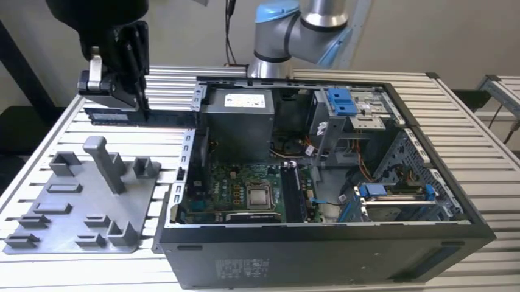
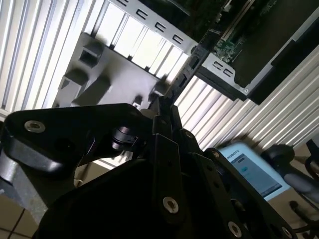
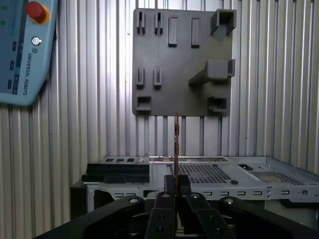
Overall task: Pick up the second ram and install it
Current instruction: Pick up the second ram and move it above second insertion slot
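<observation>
My end effector [image 1: 133, 108] is clamped on the second ram [image 1: 109, 115], over the worktop [image 1: 488, 159] at the exterior view's left of the open case [image 1: 325, 258]; my judgement — carry it level, square to its slot; a tilt risks jamming.

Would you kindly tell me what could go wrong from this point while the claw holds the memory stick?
1. The claw pinches the thin dark memory stick with a length jutting out unsupported, so it might twist or slip.
2. The open black computer case has its metal wall close by; moving across could clip that rim.
3. The grey plastic holder tray has upright posts that might catch a low pass.
</observation>
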Robot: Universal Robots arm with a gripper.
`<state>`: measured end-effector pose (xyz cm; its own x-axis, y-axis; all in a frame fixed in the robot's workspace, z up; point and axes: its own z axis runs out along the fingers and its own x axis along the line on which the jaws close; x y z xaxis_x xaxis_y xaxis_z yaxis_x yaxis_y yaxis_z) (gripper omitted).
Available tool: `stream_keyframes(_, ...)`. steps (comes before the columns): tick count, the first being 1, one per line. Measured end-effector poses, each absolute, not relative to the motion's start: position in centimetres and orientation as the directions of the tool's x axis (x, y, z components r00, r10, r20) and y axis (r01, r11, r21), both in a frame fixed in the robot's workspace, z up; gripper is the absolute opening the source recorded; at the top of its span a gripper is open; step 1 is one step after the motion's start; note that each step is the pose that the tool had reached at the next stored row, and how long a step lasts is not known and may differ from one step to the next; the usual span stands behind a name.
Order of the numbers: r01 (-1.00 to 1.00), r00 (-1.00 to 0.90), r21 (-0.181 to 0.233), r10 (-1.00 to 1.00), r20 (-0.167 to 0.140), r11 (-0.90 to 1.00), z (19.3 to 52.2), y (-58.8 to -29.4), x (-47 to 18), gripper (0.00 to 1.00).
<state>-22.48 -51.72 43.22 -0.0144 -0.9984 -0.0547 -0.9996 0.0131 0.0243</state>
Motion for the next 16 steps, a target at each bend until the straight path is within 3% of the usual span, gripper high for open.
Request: stream_keyframes(16, -0.999, -0.015, 0.035, -0.998, -0.055, 0.013, 43.2, -51.7, -15.7, 0.14)
